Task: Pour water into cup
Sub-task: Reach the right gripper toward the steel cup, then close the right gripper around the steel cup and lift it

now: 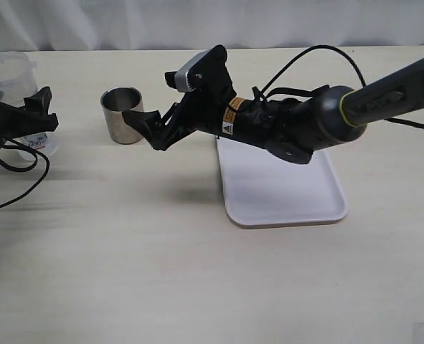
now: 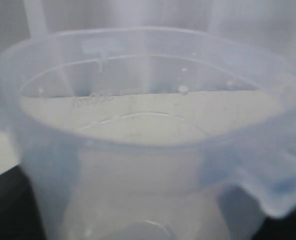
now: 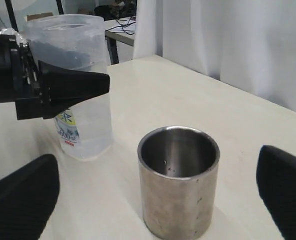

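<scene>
Exterior view, our right gripper [image 1: 147, 130] spread wide just right of the cup [image 1: 121, 115], our left gripper [image 1: 45, 110] against the far-left jug [image 1: 8, 72], its grip unclear to us.

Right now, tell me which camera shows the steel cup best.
The right wrist view: the cup sits close in the middle, with its rim, its inside and its brushed side plainly visible. The exterior view shows it small and distant, from the side. The left wrist view shows only the plastic jug, no cup.
</scene>
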Robot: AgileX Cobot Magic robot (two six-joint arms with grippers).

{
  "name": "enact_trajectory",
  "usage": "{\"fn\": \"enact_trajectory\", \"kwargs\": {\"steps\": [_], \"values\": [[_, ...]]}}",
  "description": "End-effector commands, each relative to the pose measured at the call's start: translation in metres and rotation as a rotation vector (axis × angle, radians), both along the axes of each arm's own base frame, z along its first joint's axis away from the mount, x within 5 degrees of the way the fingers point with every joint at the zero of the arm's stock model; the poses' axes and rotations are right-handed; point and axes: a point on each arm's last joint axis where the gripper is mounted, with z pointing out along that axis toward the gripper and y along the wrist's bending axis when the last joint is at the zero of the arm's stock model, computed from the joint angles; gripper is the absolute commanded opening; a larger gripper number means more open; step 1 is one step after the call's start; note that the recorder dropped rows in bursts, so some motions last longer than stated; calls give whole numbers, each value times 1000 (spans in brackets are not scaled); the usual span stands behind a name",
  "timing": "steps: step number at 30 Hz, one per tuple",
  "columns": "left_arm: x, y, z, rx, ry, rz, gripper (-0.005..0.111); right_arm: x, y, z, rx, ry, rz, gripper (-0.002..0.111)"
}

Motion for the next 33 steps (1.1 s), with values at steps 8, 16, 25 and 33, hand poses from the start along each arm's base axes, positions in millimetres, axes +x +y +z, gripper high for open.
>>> {"fn": "enact_trajectory", "kwargs": {"steps": [8, 16, 25, 33], "values": [[2, -2, 1, -10, -13, -7, 0, 29, 18, -46, -40, 0, 22, 102], [2, -2, 1, -10, -13, -7, 0, 47, 27, -67, -29, -13, 21, 102], [2, -2, 1, -10, -13, -7, 0, 60, 36, -81, 51, 37, 15, 102], [2, -2, 1, -10, -13, -7, 0, 64, 64, -87, 56, 19, 34, 102]]}}
